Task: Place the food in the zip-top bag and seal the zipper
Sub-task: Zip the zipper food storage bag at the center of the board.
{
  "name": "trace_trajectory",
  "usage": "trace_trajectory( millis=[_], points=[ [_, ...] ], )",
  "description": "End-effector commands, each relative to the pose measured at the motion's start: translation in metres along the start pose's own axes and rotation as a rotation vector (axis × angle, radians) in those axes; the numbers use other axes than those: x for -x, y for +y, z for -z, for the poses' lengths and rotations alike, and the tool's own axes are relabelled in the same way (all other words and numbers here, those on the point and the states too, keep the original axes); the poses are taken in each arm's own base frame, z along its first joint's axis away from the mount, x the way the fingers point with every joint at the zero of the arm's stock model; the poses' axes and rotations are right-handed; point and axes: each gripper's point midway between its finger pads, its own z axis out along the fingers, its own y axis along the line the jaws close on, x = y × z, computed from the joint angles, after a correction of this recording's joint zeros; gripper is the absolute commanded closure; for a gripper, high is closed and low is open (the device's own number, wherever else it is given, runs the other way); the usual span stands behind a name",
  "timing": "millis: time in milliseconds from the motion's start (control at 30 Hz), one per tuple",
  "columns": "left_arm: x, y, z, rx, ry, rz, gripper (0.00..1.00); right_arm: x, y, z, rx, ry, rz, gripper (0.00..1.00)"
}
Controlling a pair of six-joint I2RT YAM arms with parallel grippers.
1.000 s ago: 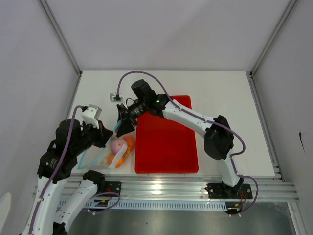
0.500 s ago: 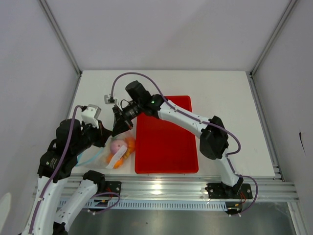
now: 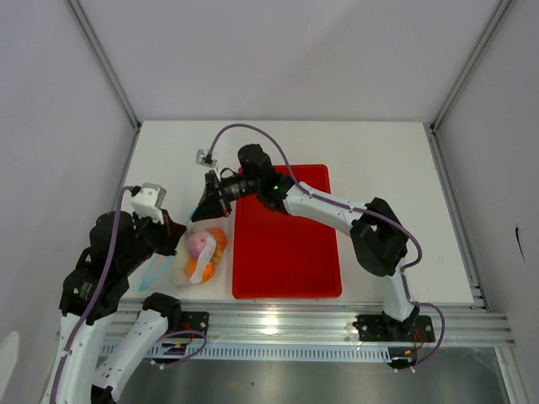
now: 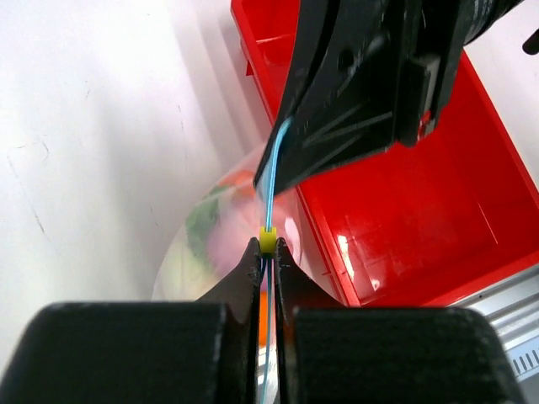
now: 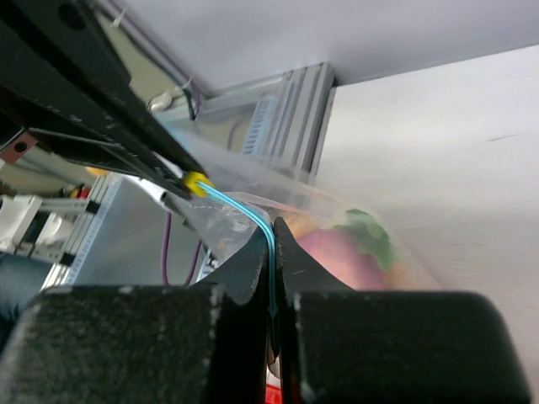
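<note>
Table (image 3: pixel 379 151), beside tray (image 3: pixel 286 261) edge: left fingers (image 4: pixel 242 282), right fingers (image 5: pixel 242 268) apparently clamp zipper (image 4: pixel 269 178).

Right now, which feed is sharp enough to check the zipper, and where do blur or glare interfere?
Left wrist: the zipper is crisp above the left gripper, but the food behind is blurred and the red tray shows white glare. Right wrist: zipper sharp at the right gripper, background soft. Top external: evenly lit, bag too small for that.
</note>
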Motion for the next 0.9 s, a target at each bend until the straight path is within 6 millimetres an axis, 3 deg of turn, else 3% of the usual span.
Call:
trace_trajectory(
  millis=[0, 333, 600, 867],
  points=[
    [0.009, 0.001, 0.019, 0.022, -0.038, 0.018, 0.99, 0.069, -0.017, 0.034, -0.133, -0.218, 0.065, 1.00],
    [0.006, -0.001, 0.033, 0.021, -0.053, 0.038, 0.99, 0.083, -0.052, 0.068, -0.242, -0.352, -0.030, 1.00],
    [0.014, 0.004, 0.059, 0.066, -0.129, 0.068, 0.99, 0.088, -0.069, 0.071, -0.280, -0.401, -0.053, 1.00],
    [0.015, 0.013, 0.066, 0.117, -0.159, 0.062, 1.00, 0.092, -0.085, 0.074, -0.332, -0.439, -0.068, 1.00]
  ],
)
